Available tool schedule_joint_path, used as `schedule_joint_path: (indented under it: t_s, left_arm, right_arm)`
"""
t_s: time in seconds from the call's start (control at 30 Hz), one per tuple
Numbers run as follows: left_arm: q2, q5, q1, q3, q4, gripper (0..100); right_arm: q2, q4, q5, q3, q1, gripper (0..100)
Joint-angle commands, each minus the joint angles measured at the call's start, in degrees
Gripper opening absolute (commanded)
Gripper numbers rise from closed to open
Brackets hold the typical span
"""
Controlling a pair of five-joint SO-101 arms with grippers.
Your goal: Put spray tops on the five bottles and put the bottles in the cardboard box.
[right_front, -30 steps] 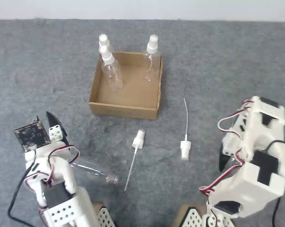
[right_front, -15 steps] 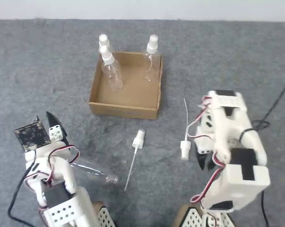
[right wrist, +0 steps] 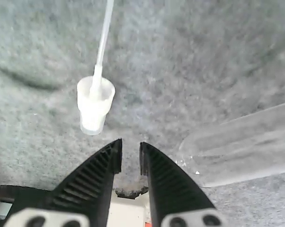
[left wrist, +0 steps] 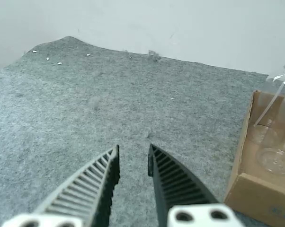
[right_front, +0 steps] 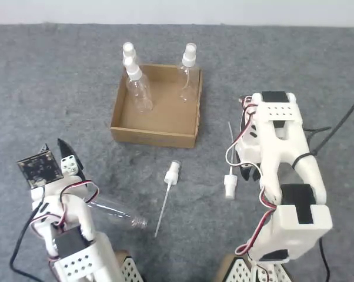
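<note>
You see a white, thin-tubed spray top [right wrist: 93, 106] at upper left; right jaws and left jaws slightly parted, empty.

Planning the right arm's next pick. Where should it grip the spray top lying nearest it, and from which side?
Grip the spray top by its stubby white head, not the thin tube, which looks too slender to hold firmly. It lies flat with the tube pointing toward the cardboard box, so the right gripper should probably come straight down from above, fingers spanning the head's two sides.
</note>
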State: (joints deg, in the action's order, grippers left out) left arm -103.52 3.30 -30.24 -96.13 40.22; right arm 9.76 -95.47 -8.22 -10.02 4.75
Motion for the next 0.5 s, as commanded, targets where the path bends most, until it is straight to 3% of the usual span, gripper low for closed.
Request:
schedule_joint_path:
  t_s: [0.0, 0.23, 0.47]
  left_arm:
    - [-1.05, 0.0, 0.18, 0.04, -2.02, 9]
    - [-1.05, 0.0, 0.18, 0.04, -2.02, 9]
    - [-1.05, 0.0, 0.18, 0.04, -2.02, 9]
  right_arm:
    - [-7.34, -1.98, -0.18, 3.25, 0.22, 0.7]
    - [-17.45, -7.16, -11.08, 2.64, -0.57, 0.7]
    - [-24.66, -7.16, -29.19, -5.98, -7.78, 0.7]
